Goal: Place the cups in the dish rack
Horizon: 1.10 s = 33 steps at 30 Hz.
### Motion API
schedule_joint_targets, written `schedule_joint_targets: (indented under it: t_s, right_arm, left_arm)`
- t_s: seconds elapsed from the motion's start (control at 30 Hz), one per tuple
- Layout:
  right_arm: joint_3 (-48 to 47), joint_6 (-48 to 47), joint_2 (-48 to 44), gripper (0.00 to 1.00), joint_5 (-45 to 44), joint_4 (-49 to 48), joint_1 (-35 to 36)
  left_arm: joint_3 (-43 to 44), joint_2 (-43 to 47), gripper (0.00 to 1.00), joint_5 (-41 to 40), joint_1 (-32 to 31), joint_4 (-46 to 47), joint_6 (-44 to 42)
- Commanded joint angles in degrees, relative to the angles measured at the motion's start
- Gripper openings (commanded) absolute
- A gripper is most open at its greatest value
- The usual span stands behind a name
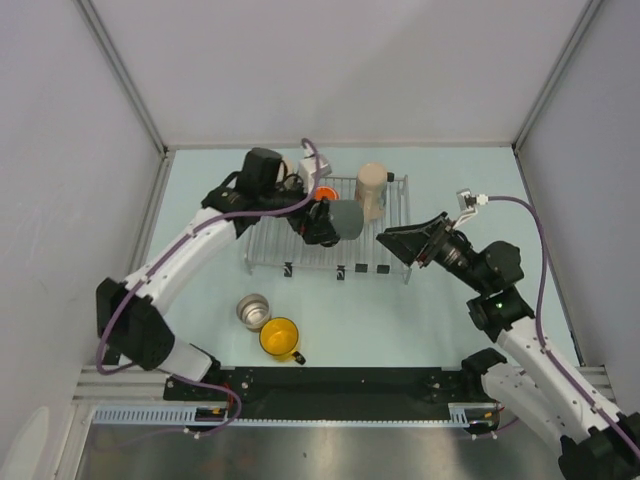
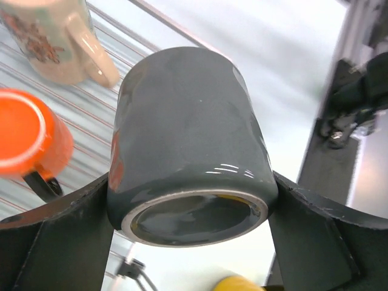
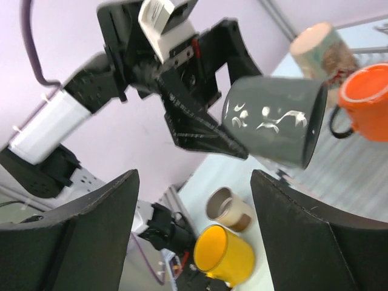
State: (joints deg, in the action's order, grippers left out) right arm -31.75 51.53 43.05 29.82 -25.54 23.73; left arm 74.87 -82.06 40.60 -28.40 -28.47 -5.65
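Note:
My left gripper [image 1: 322, 225] is shut on the dark grey cup [image 1: 347, 219], held tilted on its side above the wire dish rack [image 1: 390, 262]. In the left wrist view the grey cup [image 2: 188, 145] sits between both fingers [image 2: 57, 242]. An orange-red cup [image 1: 325, 193] and a beige cup [image 1: 371, 190] stand upside down on the rack. A yellow cup [image 1: 280, 338] and a steel cup [image 1: 253, 310] stand on the table in front of the rack. My right gripper [image 1: 408, 243] is open and empty by the rack's right end; its view shows the grey cup [image 3: 273, 124].
A white block with a purple cable [image 1: 312, 160] sits on the left wrist above the rack's far edge. Grey walls close in the table on three sides. A black rail [image 1: 340, 382] runs along the near edge.

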Motion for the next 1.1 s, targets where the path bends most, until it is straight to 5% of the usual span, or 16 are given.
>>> schedule_joint_targets:
  t_s: [0.0,0.33,0.63,1.07]
  right_arm:
    - [-1.74,-8.54,-5.07,0.79,-6.51,14.81,-0.52]
    - [0.37,-9.95,-13.95,0.78,-14.26,21.14,-1.05]
    - [1.25,-11.19,-18.35,0.77,-16.47,23.43,-1.84]
    - [2.92,-10.31,-19.14,0.75,-14.88,23.25,-4.91]
  left_arm:
    - [13.88,-7.65,0.00,-10.86,-4.11,-10.61,-7.88]
    - [34.62,-26.21,0.00,-26.78,-12.37,-23.29,-13.77]
    - [47.27,-38.34,0.01,-30.14,-15.54,-29.53,-15.00]
    - [52.83,-47.04,0.00,-27.68,-17.65,-33.23,-16.32]
